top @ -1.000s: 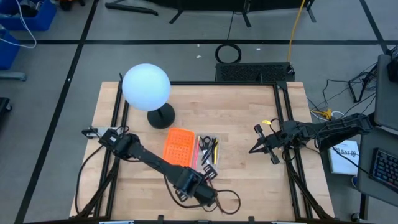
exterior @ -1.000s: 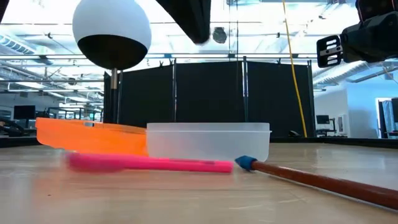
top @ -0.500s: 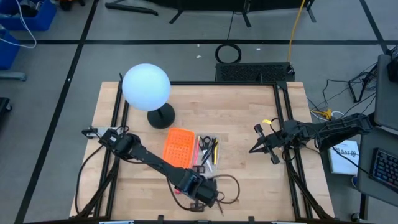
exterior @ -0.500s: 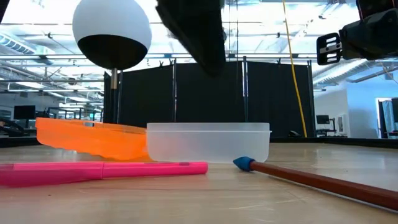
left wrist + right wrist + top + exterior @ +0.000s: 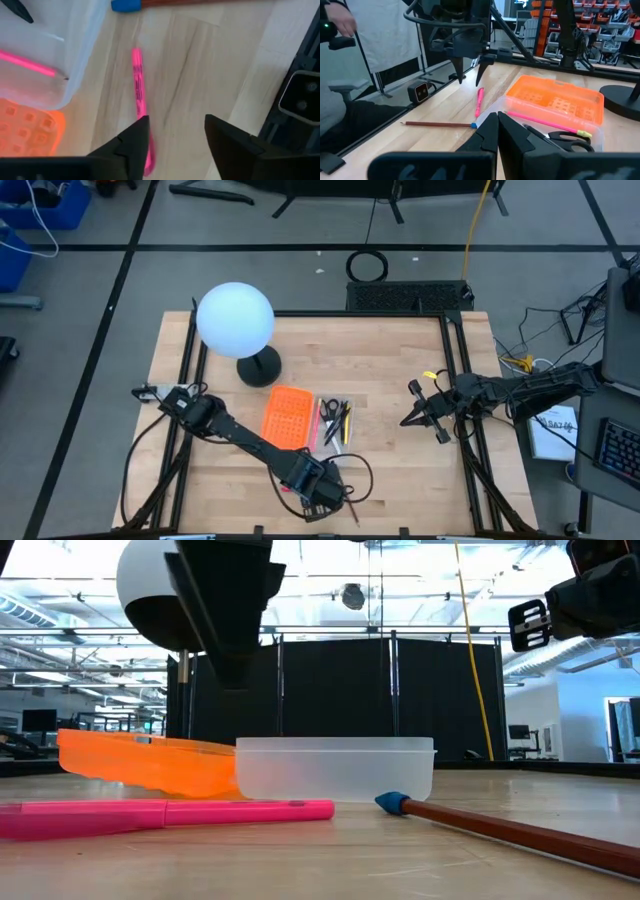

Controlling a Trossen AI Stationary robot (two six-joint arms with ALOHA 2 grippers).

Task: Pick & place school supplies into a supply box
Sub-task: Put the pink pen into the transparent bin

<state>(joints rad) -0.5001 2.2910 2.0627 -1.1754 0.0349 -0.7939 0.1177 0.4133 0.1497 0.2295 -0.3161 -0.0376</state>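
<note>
A pink pen (image 5: 138, 90) lies flat on the wooden table near its front edge, just in front of the supply box. My left gripper (image 5: 175, 142) hangs open above the pen (image 5: 479, 99) without touching it. A brown pencil with a blue cap (image 5: 500, 830) lies on the table beside the pen. The supply box is a clear tray (image 5: 333, 423) joined to an orange gridded panel (image 5: 288, 418). It holds black-handled scissors (image 5: 565, 136) and a few pens and pencils. My right gripper (image 5: 405, 420) waits shut above the table's right side.
A white globe lamp (image 5: 235, 320) stands on its dark round base at the far left of the table. Black rails (image 5: 470, 450) run along the table's sides. A black cable (image 5: 355, 475) loops by my left wrist. A person's hand (image 5: 337, 20) shows beyond the table's edge.
My left gripper has shifted toward the table's left and come lower. The pink pen was blurred in motion a second ago. It has slid toward the table's left and now lies still on the table.
</note>
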